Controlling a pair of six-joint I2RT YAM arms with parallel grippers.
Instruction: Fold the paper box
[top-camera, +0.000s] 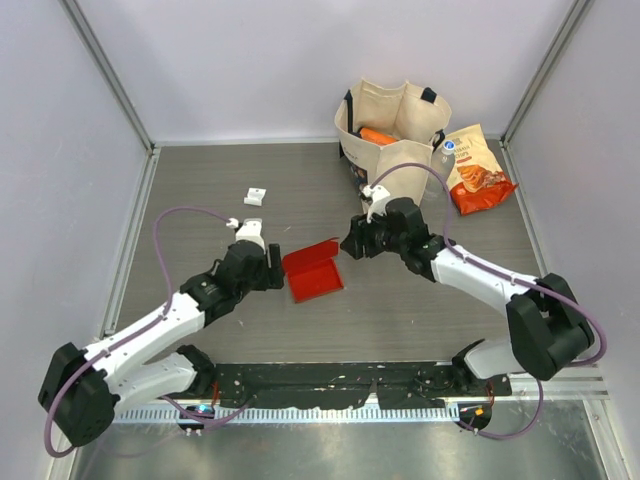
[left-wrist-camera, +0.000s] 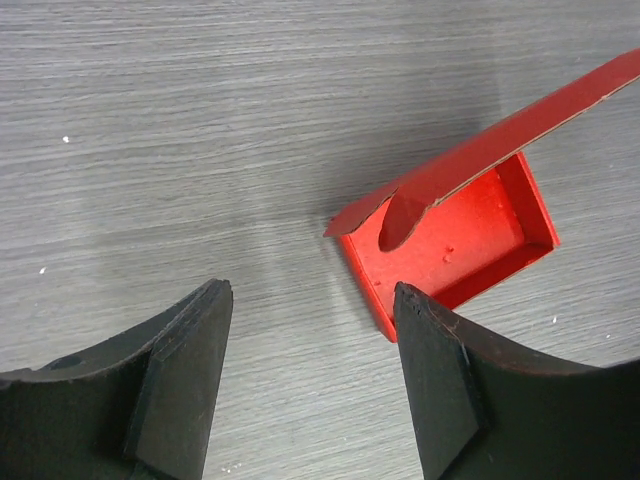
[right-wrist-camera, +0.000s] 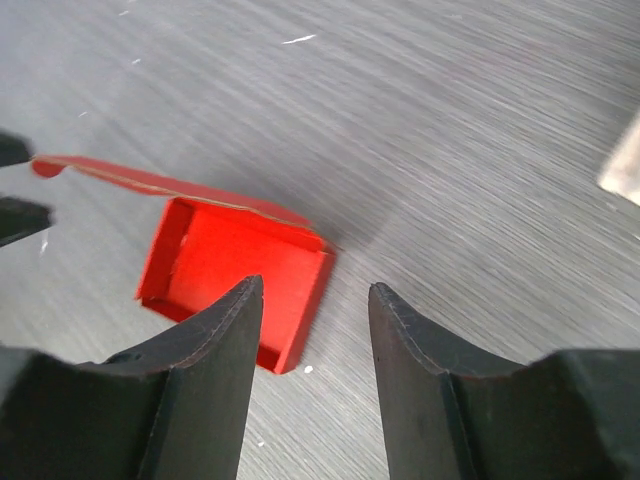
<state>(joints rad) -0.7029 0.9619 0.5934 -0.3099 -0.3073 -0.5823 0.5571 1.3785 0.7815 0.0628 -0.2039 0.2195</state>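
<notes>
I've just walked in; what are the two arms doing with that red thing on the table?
The two arms are working on folding a red paper box, which lies on the table between them. Its tray is already formed with the walls up, and the lid flap stands raised, not yet closed. The left gripper is close by the box's left side and the right gripper is near its far right corner. Both are open and neither holds the box.

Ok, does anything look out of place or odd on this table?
The red box is only half made: its tray is formed, but the lid flap stands up ajar. A small white piece lies loose on the table, apart from everything; I cannot tell what it is. Nothing looks spilled.
</notes>
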